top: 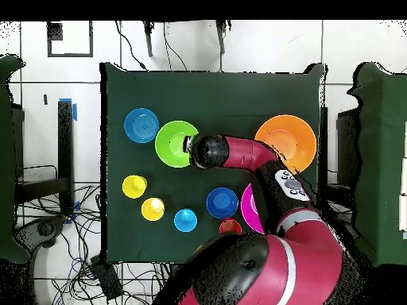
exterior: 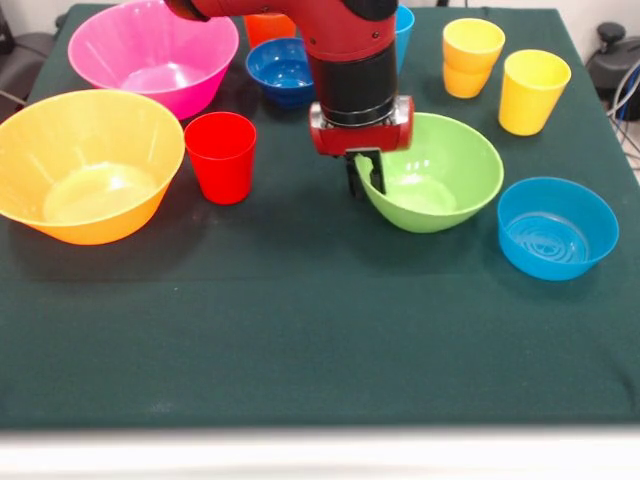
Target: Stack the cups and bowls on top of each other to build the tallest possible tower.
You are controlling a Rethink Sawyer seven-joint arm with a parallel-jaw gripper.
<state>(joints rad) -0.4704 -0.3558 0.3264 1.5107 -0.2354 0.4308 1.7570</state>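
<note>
My gripper point(exterior: 366, 185) hangs at the left rim of the green bowl point(exterior: 440, 170), one finger outside the wall and one inside, closed on the rim. The bowl rests on the cloth. A red cup point(exterior: 222, 155) stands left of the gripper. The yellow-orange bowl point(exterior: 85, 165) and pink bowl point(exterior: 150, 55) are at the left. The dark blue bowl point(exterior: 282, 70) sits behind the arm. Two yellow cups point(exterior: 470, 55) point(exterior: 533, 90) stand at the back right. The light blue bowl point(exterior: 556, 228) is at the right. No tower stands; each piece is on its own.
The orange cup point(exterior: 268, 25) and light blue cup point(exterior: 403, 30) are partly hidden behind the arm at the back. A dark green cloth point(exterior: 300, 330) covers the table. In the overhead view the arm point(top: 238, 151) crosses above the red cup and hides it.
</note>
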